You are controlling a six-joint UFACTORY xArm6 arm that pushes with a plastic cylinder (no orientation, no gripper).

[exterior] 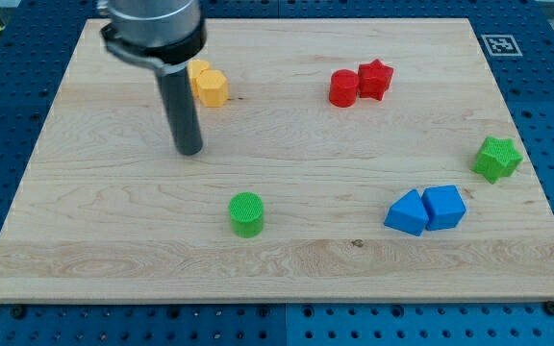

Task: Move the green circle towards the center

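Observation:
The green circle [246, 213] is a short green cylinder standing on the wooden board [277, 274], below and left of the board's middle. My tip [190, 151] is the lower end of the dark rod, up and to the left of the green circle, with a clear gap between them. The tip touches no block.
Two yellow blocks [208, 85] sit together just right of the rod near the view's top. A red cylinder [343, 88] and a red star [375, 79] touch at the top middle. A green star [497, 159] is at the right. Two blue blocks [425, 210] lie at the lower right.

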